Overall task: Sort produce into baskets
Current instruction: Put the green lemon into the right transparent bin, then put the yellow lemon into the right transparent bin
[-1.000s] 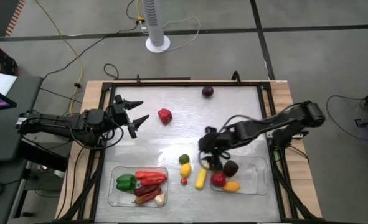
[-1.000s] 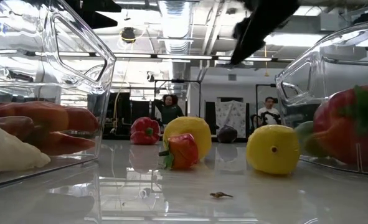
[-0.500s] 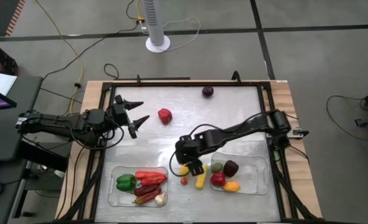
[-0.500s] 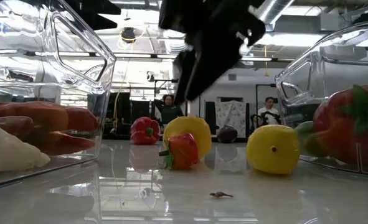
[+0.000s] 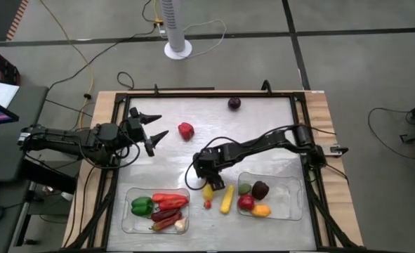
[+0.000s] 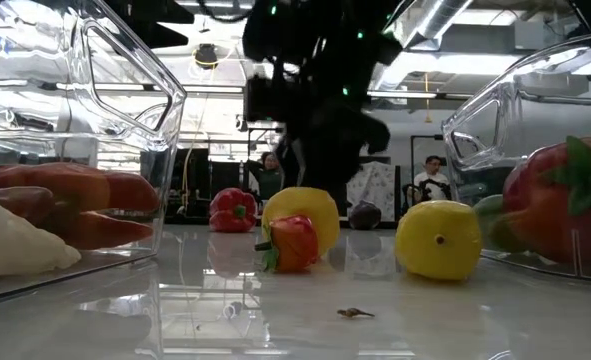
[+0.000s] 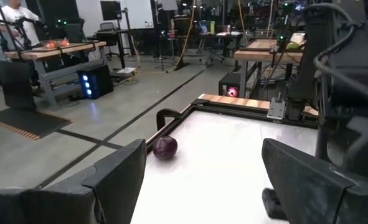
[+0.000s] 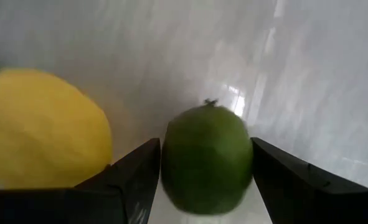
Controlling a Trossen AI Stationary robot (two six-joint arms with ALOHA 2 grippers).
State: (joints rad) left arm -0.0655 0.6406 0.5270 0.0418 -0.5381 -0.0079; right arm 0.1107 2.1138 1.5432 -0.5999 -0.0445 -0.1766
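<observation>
1. A steel-topped table is seen from above, with a dark robot arm at each side.
2. The right gripper is reached out to the middle of the table and lowered over a green lime. In the right wrist view the lime is seen between the two dark fingers, which are spread on either side of it. Whether the pads touch the fruit cannot be told for certain, as the view is very close.
3. A yellow lemon is set just beside the lime. From table height it is seen directly under the dark gripper, with a small red pepper in front of it.
4. A yellow squash is laid near the lemon, between the two clear baskets.
5. The left basket is placed at the near edge and is filled with a green pepper, red chillies and a pale garlic piece.
6. The right basket is placed just beside the squash and is filled with a dark plum, a red fruit, an orange piece and a green piece.
7. A red bell pepper is left alone toward the far left of the table, and a purple plum is set near the far edge.
8. The left gripper is held above the table's left edge, near the red bell pepper, with its fingers parted and nothing between them.
</observation>
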